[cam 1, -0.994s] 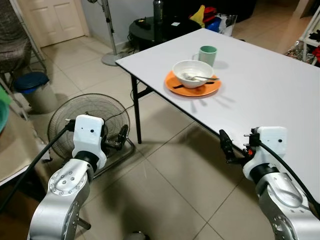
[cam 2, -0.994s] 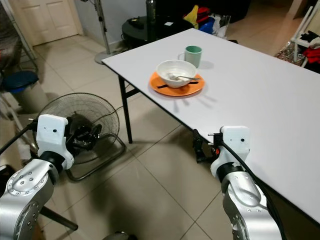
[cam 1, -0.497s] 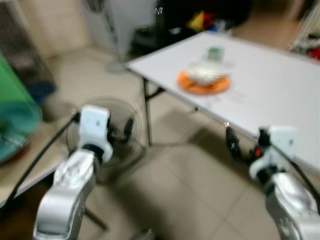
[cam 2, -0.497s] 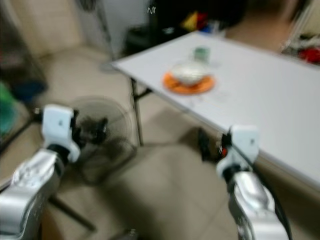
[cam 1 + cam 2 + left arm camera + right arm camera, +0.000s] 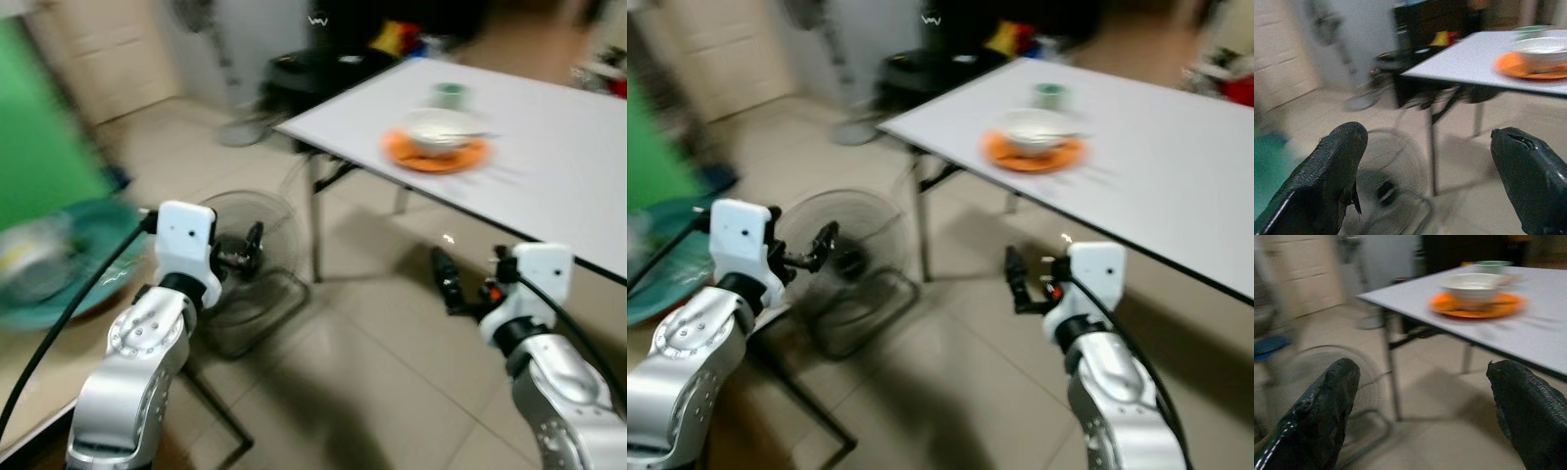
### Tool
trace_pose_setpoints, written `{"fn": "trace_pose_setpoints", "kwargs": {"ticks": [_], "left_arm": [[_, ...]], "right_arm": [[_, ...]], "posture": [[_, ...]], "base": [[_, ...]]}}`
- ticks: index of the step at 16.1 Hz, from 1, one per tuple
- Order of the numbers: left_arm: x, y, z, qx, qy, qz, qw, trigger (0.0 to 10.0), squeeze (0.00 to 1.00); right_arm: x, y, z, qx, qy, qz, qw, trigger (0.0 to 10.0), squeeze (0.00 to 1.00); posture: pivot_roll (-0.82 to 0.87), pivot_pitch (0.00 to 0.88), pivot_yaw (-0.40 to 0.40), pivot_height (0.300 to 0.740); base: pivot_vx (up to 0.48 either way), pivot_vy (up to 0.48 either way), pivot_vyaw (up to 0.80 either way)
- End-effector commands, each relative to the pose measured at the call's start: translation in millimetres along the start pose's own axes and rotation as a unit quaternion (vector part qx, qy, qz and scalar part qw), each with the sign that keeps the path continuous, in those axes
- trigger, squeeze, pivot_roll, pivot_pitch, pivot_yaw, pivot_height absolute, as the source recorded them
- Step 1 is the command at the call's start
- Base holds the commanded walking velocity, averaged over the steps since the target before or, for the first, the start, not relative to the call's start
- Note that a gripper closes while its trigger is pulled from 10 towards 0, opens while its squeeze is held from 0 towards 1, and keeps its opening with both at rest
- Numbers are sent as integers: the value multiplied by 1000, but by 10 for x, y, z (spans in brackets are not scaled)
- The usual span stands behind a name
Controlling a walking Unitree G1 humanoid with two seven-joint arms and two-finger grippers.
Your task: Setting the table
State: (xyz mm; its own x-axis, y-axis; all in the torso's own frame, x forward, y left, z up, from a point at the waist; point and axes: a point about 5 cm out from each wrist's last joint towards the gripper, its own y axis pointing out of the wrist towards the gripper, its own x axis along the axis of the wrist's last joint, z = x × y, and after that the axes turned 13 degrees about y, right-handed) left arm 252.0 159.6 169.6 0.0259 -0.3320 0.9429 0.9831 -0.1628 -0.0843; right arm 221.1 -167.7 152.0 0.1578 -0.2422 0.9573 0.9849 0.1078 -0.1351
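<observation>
Both hands gape empty over tiled floor (image 5: 372, 392) beside the white table (image 5: 549, 166).

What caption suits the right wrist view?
Open right gripper faces a white table bearing a white bowl on an orange plate.

Silver arms, white wrist blocks, black cables, textured black fingers (image 5: 1327, 181).

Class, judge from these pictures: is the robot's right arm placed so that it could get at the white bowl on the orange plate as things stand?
Probably not yet. The right tool hangs open over the floor, higher than the table edge, and the white bowl on its orange plate sits well beyond it. Nothing blocks the way, so stepping closer and reaching forward should do.
</observation>
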Motion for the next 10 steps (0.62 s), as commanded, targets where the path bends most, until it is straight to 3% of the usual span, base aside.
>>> {"fn": "trace_pose_setpoints", "kwargs": {"ticks": [1, 4, 6, 10], "left_arm": [[-25, -34, 65, 24, 3, 8, 1000, 10000, 0], [-48, -59, 95, 37, 3, 13, 999, 10000, 0], [-65, -94, 112, 54, 15, 22, 998, 10000, 0], [-40, -83, 141, 64, 12, 10, 998, 10000, 0]], "right_arm": [[32, 41, 51, 20, -5, -5, 1000, 10000, 0], [42, 77, 53, 31, -11, 0, 999, 10000, 0], [26, 89, 59, 42, 15, 13, 999, 10000, 0], [24, 114, 68, 52, 20, 17, 998, 10000, 0]], "posture": [[47, 0, 61, 740], [55, 0, 31, 740], [62, 0, 20, 740], [67, 0, 16, 740]], "base": [[0, -480, 800], [0, -480, 800], [0, 0, 0], [0, 0, 0]]}}
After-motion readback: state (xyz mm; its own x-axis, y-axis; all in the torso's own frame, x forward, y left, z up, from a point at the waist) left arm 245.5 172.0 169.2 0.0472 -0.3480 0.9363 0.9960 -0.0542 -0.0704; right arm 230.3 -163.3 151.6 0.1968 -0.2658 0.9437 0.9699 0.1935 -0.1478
